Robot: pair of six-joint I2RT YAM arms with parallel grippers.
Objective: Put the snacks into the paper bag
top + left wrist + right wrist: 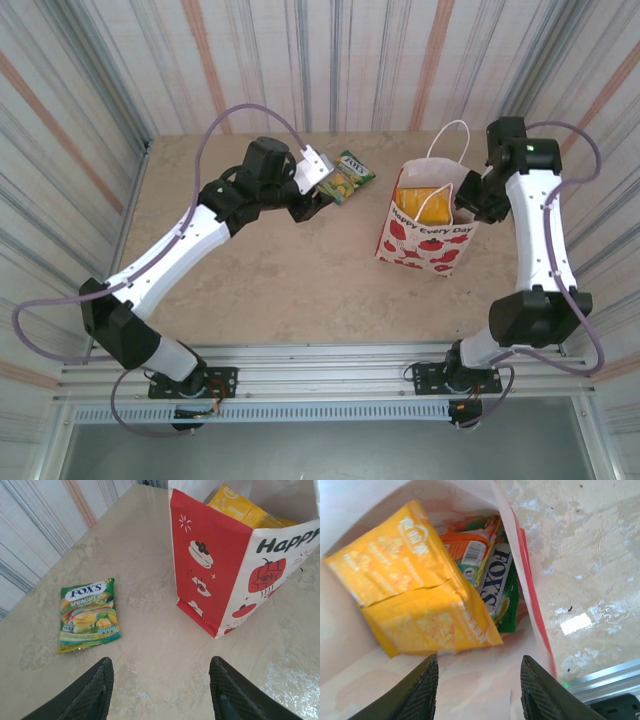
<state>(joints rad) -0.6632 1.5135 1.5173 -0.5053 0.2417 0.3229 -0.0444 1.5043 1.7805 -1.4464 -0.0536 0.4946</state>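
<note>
Left wrist: with left gripper (161,661) spread and empty, descend onto green packet (89,614), pinch one edge. Lift right gripper (479,658), also spread empty, straight clear of paper bag (210,565).

Upright apple-print paper bag (430,240) holding orange-yellow packets (420,610), green Fox's packet (89,614) lying flat nearby

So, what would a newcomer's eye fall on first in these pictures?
The white paper bag with red apples stands right of centre on the table, a big yellow packet sticking up inside it. One green Fox's packet lies flat on the table left of it, before the open left gripper.
</note>
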